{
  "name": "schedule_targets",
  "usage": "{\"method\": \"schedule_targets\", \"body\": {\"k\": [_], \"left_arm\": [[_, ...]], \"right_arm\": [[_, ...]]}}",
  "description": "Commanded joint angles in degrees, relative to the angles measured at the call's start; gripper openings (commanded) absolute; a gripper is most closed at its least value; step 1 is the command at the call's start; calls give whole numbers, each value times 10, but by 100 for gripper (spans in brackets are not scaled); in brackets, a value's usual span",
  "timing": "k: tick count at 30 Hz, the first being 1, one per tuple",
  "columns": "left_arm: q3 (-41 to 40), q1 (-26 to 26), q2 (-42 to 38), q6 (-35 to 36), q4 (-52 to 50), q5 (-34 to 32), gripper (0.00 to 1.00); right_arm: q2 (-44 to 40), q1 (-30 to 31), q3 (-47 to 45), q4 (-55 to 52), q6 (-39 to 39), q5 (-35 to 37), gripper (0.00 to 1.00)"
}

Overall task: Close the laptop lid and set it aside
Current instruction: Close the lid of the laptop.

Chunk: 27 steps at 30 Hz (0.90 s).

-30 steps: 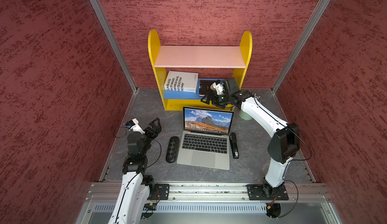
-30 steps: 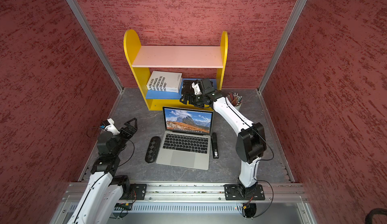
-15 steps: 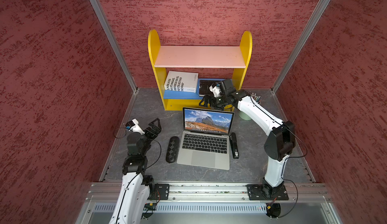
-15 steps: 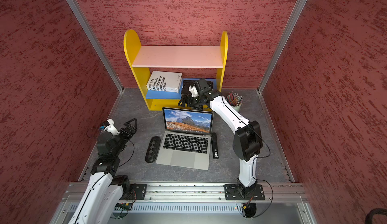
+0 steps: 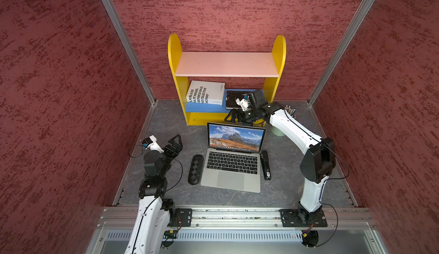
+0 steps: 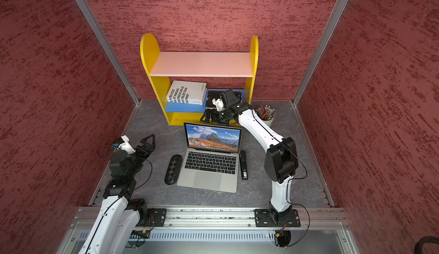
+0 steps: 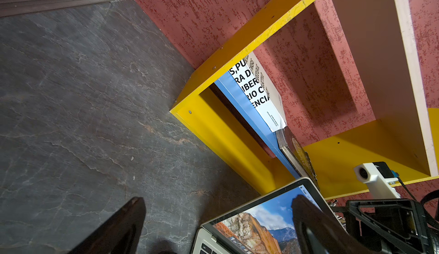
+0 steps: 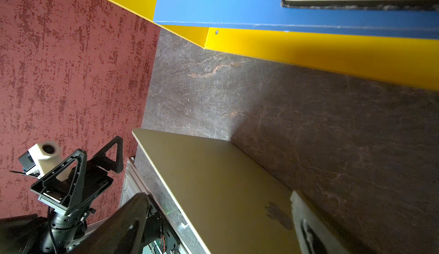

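Two grippers, both with jaws spread wide, nothing held. My right gripper (image 5: pixel 232 117) hangs just behind the top edge of the laptop lid (image 5: pixel 236 137), in front of the yellow shelf (image 5: pixel 268 91); contact with the lid, cannot tell. Lid upright, mountain picture lit. The laptop (image 5: pixel 231 169) lies open on the grey table (image 5: pixel 285 188), between a black oval case (image 5: pixel 196 169) and a black stapler (image 5: pixel 265 165). My left gripper (image 5: pixel 175 144) hovers left of the case, well apart from the laptop.
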Motion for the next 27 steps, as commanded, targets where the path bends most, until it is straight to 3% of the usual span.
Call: {"method": "schedule_targets", "body": {"k": [1, 27], "left_arm": [[-7, 7, -6, -3, 1, 9, 100], [-15, 19, -4, -15, 7, 15, 100]], "right_arm": [[-29, 9, -14, -9, -9, -18, 98], [-72, 39, -79, 9, -5, -18, 98]]}}
